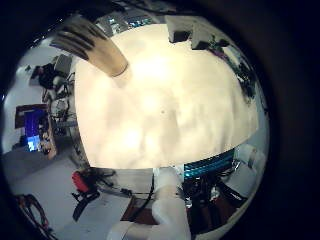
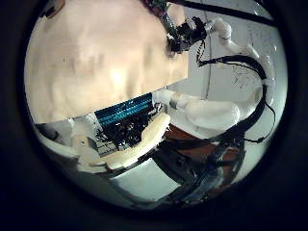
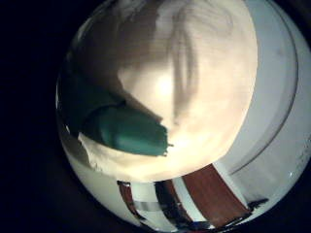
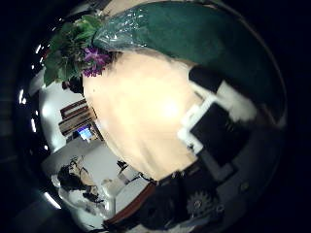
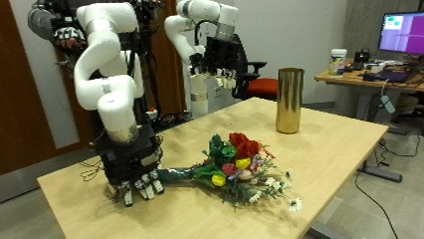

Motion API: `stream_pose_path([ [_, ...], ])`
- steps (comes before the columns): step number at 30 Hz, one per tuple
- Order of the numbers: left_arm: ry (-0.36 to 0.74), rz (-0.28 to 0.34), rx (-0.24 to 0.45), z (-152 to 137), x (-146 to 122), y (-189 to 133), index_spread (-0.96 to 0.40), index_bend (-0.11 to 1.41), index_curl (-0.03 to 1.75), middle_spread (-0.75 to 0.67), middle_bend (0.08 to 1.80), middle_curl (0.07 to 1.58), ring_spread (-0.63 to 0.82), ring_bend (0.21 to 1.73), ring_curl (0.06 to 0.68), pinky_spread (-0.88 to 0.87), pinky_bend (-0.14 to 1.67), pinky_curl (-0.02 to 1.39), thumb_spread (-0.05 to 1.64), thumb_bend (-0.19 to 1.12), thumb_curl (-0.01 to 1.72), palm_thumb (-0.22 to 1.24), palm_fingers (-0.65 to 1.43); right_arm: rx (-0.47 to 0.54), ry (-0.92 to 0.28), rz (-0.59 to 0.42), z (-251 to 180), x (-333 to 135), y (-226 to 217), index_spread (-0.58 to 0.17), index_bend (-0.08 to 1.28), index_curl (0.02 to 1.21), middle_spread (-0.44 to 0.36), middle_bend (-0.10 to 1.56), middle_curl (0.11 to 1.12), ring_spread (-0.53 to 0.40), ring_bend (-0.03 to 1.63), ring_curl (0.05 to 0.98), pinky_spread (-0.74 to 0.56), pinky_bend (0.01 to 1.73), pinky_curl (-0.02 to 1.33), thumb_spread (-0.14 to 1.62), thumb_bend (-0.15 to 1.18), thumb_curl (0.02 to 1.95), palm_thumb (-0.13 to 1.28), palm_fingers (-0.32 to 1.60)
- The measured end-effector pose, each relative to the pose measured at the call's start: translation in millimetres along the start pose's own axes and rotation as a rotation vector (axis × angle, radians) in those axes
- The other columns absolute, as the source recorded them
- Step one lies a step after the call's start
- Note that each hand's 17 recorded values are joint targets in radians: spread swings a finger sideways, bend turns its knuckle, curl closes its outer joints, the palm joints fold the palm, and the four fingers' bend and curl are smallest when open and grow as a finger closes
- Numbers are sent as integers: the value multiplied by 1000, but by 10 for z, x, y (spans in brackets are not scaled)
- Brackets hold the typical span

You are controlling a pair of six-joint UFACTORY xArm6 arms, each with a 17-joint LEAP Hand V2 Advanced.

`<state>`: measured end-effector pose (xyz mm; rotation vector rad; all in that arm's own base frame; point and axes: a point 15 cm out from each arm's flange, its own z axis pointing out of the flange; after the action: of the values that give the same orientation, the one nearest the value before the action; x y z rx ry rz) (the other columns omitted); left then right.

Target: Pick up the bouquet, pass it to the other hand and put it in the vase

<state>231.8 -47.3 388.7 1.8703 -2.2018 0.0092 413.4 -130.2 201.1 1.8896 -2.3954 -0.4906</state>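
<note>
The bouquet [image 5: 243, 167] lies on the light wooden table [image 5: 338, 149], red, yellow and white flowers toward the vase, green wrapped stems [image 5: 186, 177] toward my right hand. My right hand [image 5: 135, 167] rests over the stem end, fingers straight down to the table, open. The right thumb side palm view shows the green wrap [image 4: 194, 39] close, with the flowers [image 4: 78, 53] beyond. The right little finger side palm view shows the wrap's end [image 3: 121, 126]. The tall gold vase [image 5: 289, 100] stands upright at the table's far side, also in the left little finger side palm view [image 1: 103, 52]. My left hand [image 5: 216, 52] hangs high behind the table.
A black office chair [image 5: 249, 62] and a desk with a monitor [image 5: 400, 32] stand beyond the table. The table's front edge runs near the bouquet. The left thumb side palm view shows the right arm [image 2: 214, 31] from above.
</note>
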Motion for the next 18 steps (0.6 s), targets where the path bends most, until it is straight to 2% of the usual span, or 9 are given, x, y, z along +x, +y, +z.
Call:
stream_pose_path([
  [2, 0, 1, 2, -4, -1, 2, -34, 182, 380, 145, 187, 324, 379, 405, 188, 330, 229, 302, 936, -30, 310, 270, 279, 0, 0, -2, 7, -14, -5, -227, 241, 424, -91, 624, 494, -164, 860, 271, -128, 586, 260, 931, -15, 394, 900, 985],
  [3, 0, 1, 2, -4, -1, 3, -34, 182, 380, 145, 187, 325, 374, 404, 188, 329, 230, 302, 936, -30, 310, 270, 279, 2, 1, -2, 5, -13, -9, -265, 277, 456, -131, 662, 521, -206, 891, 295, -255, 689, 293, 929, -15, 397, 917, 1140],
  [4, 0, 0, 4, -8, -3, 5, -34, 184, 380, 145, 184, 324, 372, 404, 189, 330, 230, 302, 936, -30, 310, 270, 279, 9, 2, -2, 0, -12, -21, -278, 290, 475, -145, 674, 534, -220, 902, 310, -300, 725, 311, 928, -16, 397, 923, 1123],
  [5, 1, 0, 2, -6, 2, 7, -34, 184, 380, 145, 184, 324, 375, 404, 189, 331, 230, 302, 936, -30, 310, 270, 279, 18, 3, -2, -4, -9, -37, -292, 343, 510, -157, 733, 561, -237, 937, 332, -331, 778, 338, 932, -7, 402, 941, 1275],
  [6, 1, -1, 4, -9, 0, 5, -34, 183, 379, 145, 186, 325, 377, 405, 188, 331, 229, 302, 936, -30, 310, 270, 281, 26, 4, -2, -6, -9, -54, -312, 384, 539, -173, 777, 585, -252, 975, 354, -371, 826, 359, 936, -11, 406, 951, 1250],
  [12, 2, -6, 3, -4, -12, 5, -34, 182, 378, 145, 184, 325, 380, 404, 187, 332, 230, 303, 937, -30, 307, 272, 282, 103, 7, -1, -58, 23, -172, -374, 608, 693, -200, 948, 686, -272, 1140, 443, -372, 1061, 472, 946, -10, 417, 993, 1270],
  [13, 2, -6, 4, -2, -12, -1, -34, 183, 378, 145, 185, 325, 376, 406, 187, 329, 228, 302, 937, -30, 306, 272, 281, 112, 6, 4, -73, 48, -180, -381, 721, 755, -208, 1019, 726, -265, 1208, 478, -343, 1156, 519, 960, 39, 451, 1092, 1288],
  [14, 2, -6, 5, -5, -11, -3, -34, 184, 378, 145, 186, 325, 373, 403, 188, 327, 228, 302, 937, -30, 306, 272, 281, 118, 5, 11, -92, 84, -178, -381, 808, 817, -210, 1085, 763, -257, 1269, 512, -315, 1233, 568, 968, 46, 474, 1135, 1221],
  [18, 3, -10, 5, -2, -18, -7, -34, 183, 376, 145, 185, 324, 375, 417, 189, 322, 227, 303, 935, -29, 309, 278, 283, 141, 0, 36, -187, 219, -172, -368, 905, 912, -203, 1186, 813, -238, 1362, 568, -263, 1319, 650, 969, 55, 528, 1205, 1140],
])
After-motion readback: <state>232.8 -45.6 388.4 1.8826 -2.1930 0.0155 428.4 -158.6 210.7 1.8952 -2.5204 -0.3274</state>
